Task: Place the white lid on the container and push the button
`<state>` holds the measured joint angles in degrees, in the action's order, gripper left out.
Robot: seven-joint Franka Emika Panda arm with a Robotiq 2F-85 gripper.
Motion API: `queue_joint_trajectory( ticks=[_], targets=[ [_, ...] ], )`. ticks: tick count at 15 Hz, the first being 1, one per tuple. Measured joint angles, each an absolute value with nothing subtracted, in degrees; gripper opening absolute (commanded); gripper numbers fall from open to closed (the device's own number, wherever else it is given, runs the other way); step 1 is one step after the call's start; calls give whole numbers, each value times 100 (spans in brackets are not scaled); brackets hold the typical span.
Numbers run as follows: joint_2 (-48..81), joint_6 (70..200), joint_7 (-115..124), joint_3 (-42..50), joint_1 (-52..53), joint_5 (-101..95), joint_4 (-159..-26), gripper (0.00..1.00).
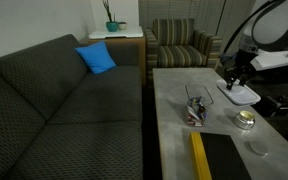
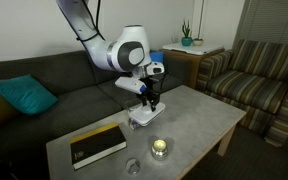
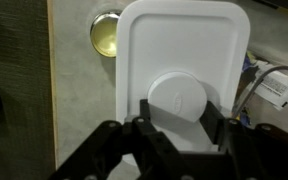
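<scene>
The white lid (image 3: 184, 45) is held up above the grey table (image 1: 174, 90), with a round raised knob (image 3: 179, 98) in its middle. My gripper (image 3: 181, 118) is straight above it, and its two fingers press on either side of the knob. In both exterior views the gripper (image 1: 234, 78) (image 2: 149, 100) stands low over the lid (image 1: 242, 96) (image 2: 142, 120). The see-through container (image 1: 196, 108) with red low down stands apart from the lid, nearer the couch. Its edge shows at the right of the wrist view (image 3: 272, 85).
A small round yellowish tin (image 1: 245, 119) (image 2: 160, 148) (image 3: 106, 35) sits close beside the lid. A small grey disc (image 1: 257, 147) (image 2: 132, 166) and a black book with a yellow edge (image 1: 209, 155) (image 2: 96, 145) lie further along the table. A dark couch (image 1: 54, 100) runs alongside.
</scene>
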<state>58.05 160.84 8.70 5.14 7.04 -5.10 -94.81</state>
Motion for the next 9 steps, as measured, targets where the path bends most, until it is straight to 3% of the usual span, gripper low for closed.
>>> queue_joint_trajectory(
  ticks=[9],
  targets=[
    [5075, 16199, 807, -143, 442, -46, -10139, 29]
  ],
)
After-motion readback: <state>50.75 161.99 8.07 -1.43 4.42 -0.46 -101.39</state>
